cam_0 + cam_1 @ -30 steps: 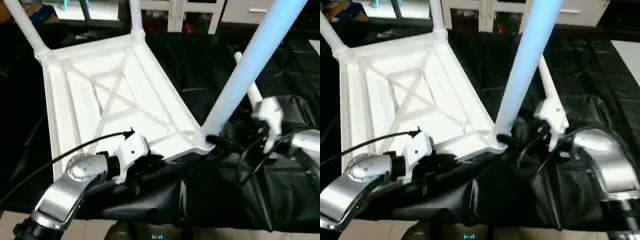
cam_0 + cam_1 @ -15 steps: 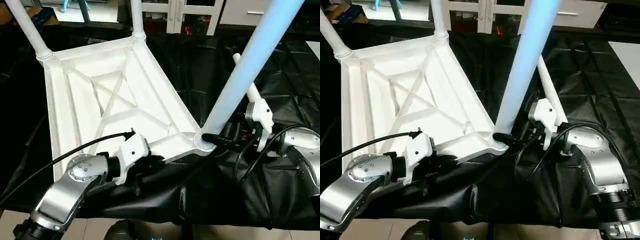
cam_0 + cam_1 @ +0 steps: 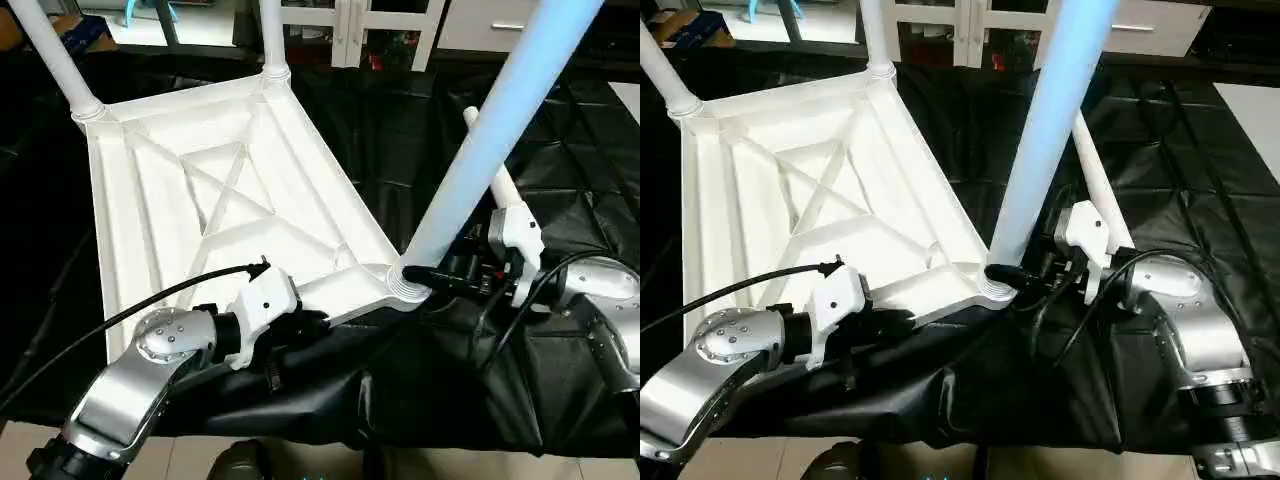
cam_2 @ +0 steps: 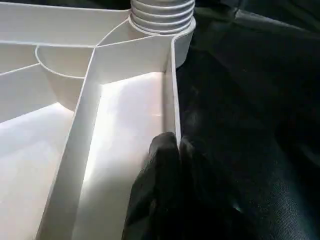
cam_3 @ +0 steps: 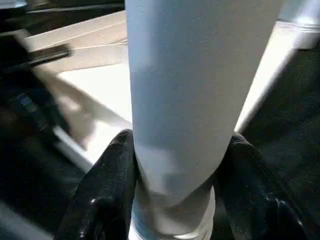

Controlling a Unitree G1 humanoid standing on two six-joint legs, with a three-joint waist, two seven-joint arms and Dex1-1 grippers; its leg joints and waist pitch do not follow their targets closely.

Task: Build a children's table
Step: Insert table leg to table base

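Tabletop (image 3: 210, 200) lay inverted at frame centre-left on the black-draped surface (image 3: 560, 400). Left hand (image 4: 172, 150), arm bent inward, was clamped on its near rim. Right hand (image 5: 175, 165), reaching leftward, gripped the near-corner leg (image 3: 490, 140) at its socket (image 3: 405, 285).

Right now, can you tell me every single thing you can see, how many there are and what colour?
Tabletop: one, white, lying upside down on the black cloth, X ribs facing up.
Fitted legs: three, white tubes, standing in corner sockets; two at the far corners, one at the near corner on the robot's right.
Loose leg: one, white tube, lying on the cloth behind the right arm.
Black cloth: one, draped over the work table.
Cabinets: white, at the back of the room.
Left gripper: one, black fingers pinching the tabletop's near rim wall.
Right gripper: one, black fingers clasping the near leg just above its socket.
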